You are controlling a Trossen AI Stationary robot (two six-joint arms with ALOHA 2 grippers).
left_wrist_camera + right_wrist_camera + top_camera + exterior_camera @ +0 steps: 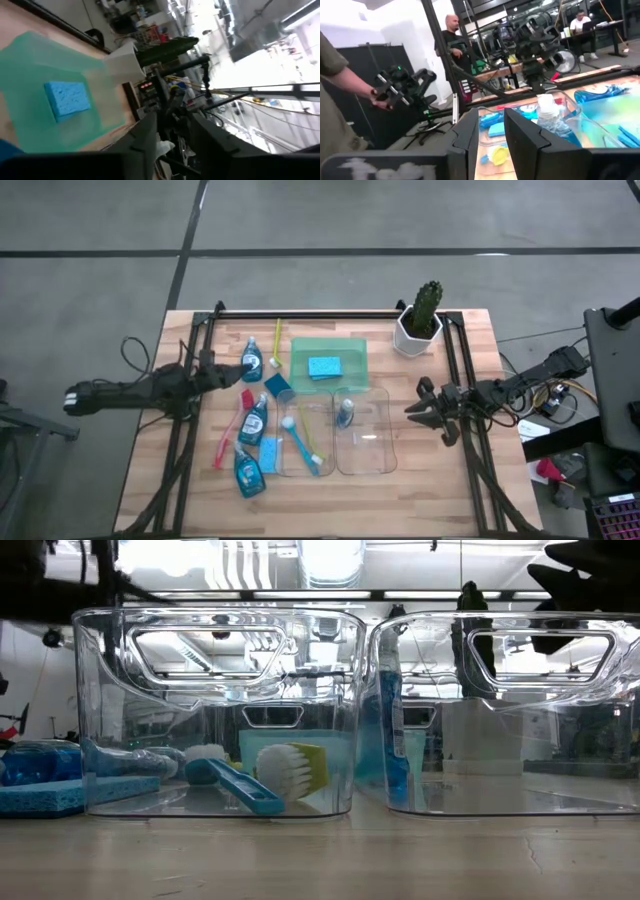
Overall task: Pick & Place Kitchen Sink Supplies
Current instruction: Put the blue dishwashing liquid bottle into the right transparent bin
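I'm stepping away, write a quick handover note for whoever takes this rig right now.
Left claw: at the table's left side beside a bottle, holding nothing visible; its fingers are apart in its wrist view.
Right claw: waits right of the bins, fingers apart, empty.
Done: two sponges on the green tray; a blue brush and a yellow-green brush in the left bin; one bottle in the right bin.
Left: three bottles, two sponges, the red-pink brush and a yellow brush lie loose on the table.
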